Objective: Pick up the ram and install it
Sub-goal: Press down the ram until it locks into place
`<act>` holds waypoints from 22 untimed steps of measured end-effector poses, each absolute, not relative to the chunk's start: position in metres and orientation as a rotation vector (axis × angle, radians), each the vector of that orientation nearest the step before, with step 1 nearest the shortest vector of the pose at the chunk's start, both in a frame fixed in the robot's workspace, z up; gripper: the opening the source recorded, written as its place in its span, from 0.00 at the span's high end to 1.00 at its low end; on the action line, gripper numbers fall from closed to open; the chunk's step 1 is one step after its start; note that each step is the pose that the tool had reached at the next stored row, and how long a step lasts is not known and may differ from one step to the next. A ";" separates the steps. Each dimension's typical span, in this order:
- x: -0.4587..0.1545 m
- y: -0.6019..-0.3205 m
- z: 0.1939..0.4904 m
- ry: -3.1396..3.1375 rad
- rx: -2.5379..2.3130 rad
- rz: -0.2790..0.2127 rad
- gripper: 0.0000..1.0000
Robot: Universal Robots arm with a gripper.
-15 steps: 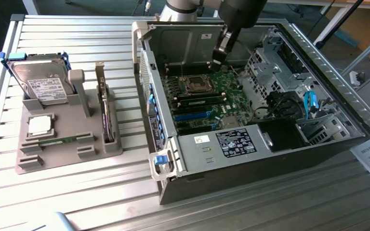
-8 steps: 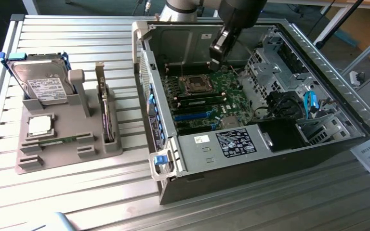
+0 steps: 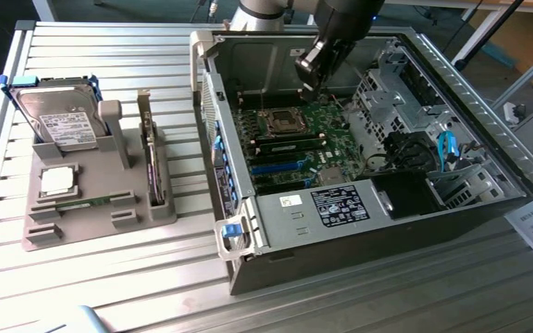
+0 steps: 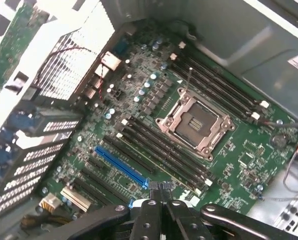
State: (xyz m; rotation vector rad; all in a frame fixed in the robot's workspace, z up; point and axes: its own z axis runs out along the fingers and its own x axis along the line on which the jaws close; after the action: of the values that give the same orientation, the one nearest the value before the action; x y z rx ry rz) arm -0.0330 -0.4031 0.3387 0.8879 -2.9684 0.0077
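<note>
Grey plastic makes up the holder (image 3: 35, 239) at the left end of the slatted metal surface (image 3: 109, 291), towards the exterior view's left. What looks like the ram (image 3: 86, 203) lies low in a groove of it, a thin green strip just in front of the square processor chip (image 3: 56, 180). Its long axis runs roughly across the exterior view, from left to right, and it lies level rather than standing on end. Which face is up I cannot tell. Behind it the hard drive (image 3: 63, 125) leans in its own cradle.

To the right of the holder, well apart from it, the open computer case (image 3: 341, 236) lies on its side with the motherboard (image 4: 153, 85) exposed. One of the long dark memory slots (image 4: 153, 150) beside the empty processor socket (image 4: 196, 122) looks filled. At the far end of the case the gripper (image 3: 311, 76) hangs above the board, its fingers (image 4: 149, 215) clenched together with nothing seen between them.

By this showing the task is at its start: the ram is neither lifted nor seated.
</note>
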 end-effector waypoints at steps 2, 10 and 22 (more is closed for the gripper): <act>-0.033 -0.403 0.339 -2.995 0.793 0.006 0.89; -0.033 -0.403 0.339 -3.051 0.538 0.000 0.89; -0.033 -0.403 0.339 -3.096 0.127 -0.009 0.89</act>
State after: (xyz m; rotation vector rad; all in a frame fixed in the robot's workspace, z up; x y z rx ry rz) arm -0.0330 -0.4031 0.3387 0.1265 -3.0958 -0.0091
